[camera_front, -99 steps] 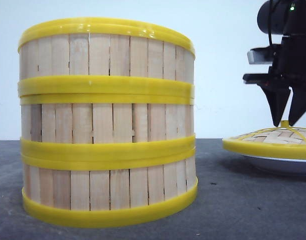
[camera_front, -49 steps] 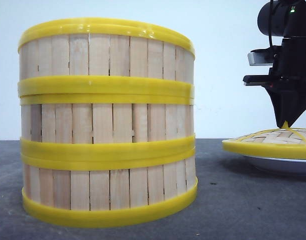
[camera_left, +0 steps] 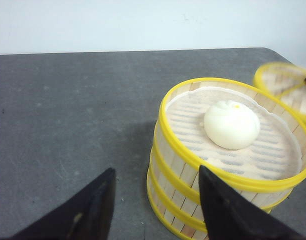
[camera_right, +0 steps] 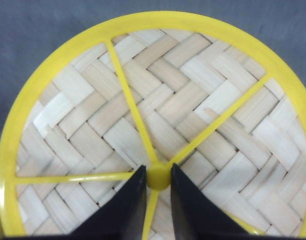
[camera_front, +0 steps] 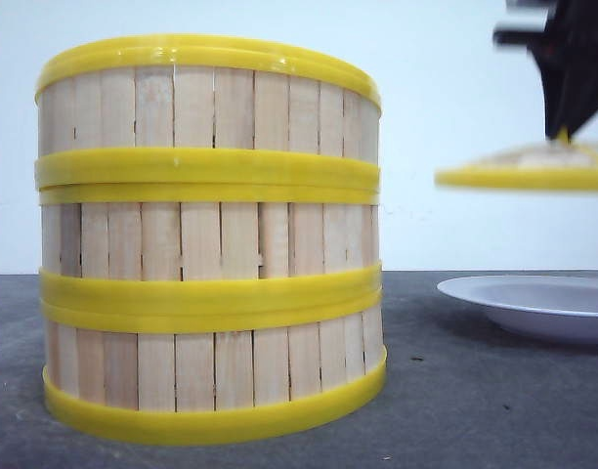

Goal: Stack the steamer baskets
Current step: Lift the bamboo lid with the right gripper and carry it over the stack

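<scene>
Right jaws pinch the lid [camera_front: 533, 168] knob, left jaws gape over dark grey table [camera_left: 68, 115].

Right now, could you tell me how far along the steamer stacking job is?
The three baskets already stand stacked in one column, with a white bun in the top one. In hand: the right gripper is shut on the knob of the lid, holding it in the air above the plate. Left: probably setting the lid on the open stack. The left gripper is open and empty.
</scene>
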